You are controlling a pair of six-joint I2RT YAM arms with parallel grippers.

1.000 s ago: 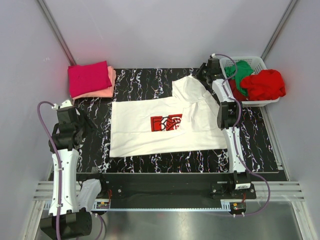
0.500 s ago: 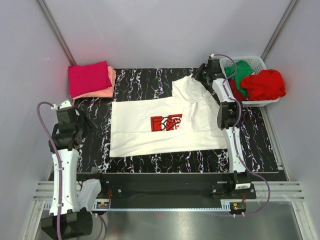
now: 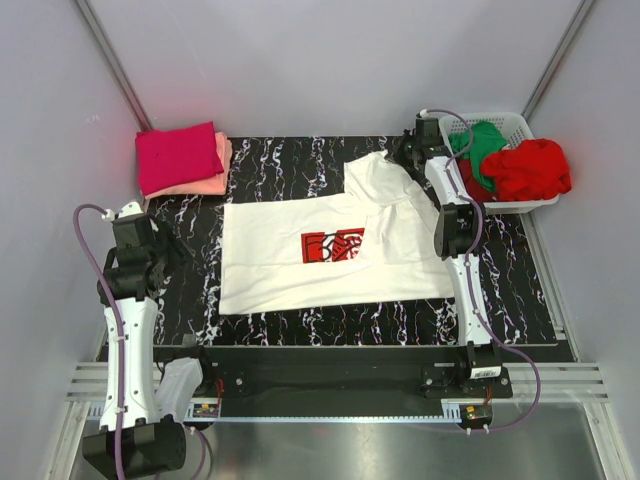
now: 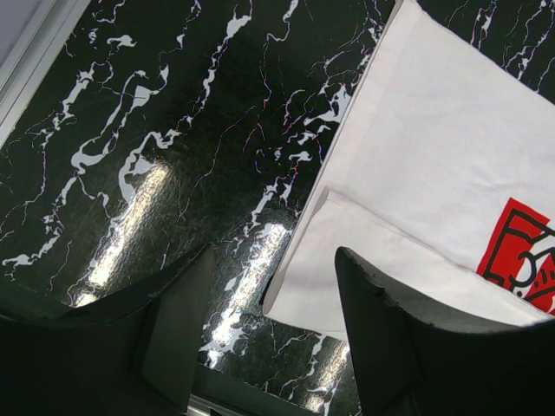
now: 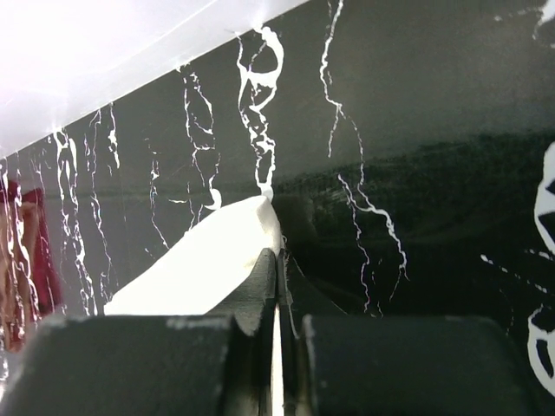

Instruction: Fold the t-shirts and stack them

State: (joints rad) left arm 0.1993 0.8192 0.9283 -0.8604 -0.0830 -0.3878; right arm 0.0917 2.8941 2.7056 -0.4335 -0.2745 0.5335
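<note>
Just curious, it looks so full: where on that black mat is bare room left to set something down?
Bare mat shows at the far side, between the folded stack and the white t-shirt; also along the near edge, and right of the right arm. Crowded: the far right, where the right gripper pinches the shirt beside the basket.

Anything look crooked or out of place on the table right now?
The white shirt is bunched up at its far right corner, where the right tool pinches it; the rest lies flat. The red shirt bulges over the basket rim.
</note>
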